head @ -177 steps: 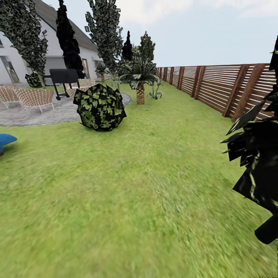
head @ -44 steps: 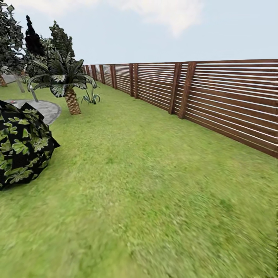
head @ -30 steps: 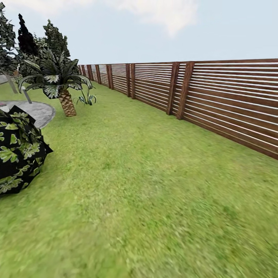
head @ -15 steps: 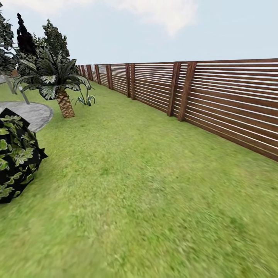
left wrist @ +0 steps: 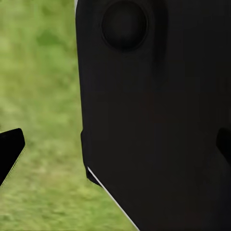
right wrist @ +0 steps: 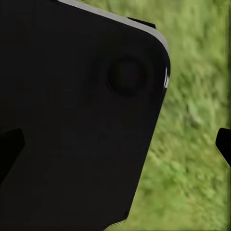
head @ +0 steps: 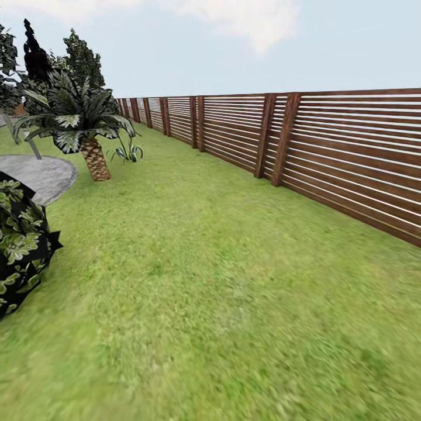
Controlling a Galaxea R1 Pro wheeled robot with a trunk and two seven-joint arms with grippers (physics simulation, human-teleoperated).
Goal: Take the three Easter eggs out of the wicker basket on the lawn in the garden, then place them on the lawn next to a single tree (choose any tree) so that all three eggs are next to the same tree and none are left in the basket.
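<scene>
You are on your way across the lawn [head: 234, 280], with the basket and the eggs yet to be found; so the step in hand, as I judge it, is searching, and doing it well means turning the base slowly and keeping the head level until brown wicker comes up against the green. Ahead of you the grass runs long and open beside the slatted fence [head: 327, 152], which leads away toward the far left; a short palm [head: 82, 126] stands near the edge of the grey patio [head: 41, 175], and a round bush [head: 20, 251] sits close at your left. Dark tall trees [head: 82, 55] rise behind the palm; keep them in mind as a drop spot, since any one tree will do.

Of the basket's or the eggs' lie and long axis nothing can be said from here.

At each wrist a black robot panel [left wrist: 154, 115] [right wrist: 77, 120] blocks most of the sight, with grass beyond; dark finger tips [left wrist: 9, 149] [right wrist: 224, 142] show at the edges, set wide apart with nothing between them, so both sets of jaws look released.
</scene>
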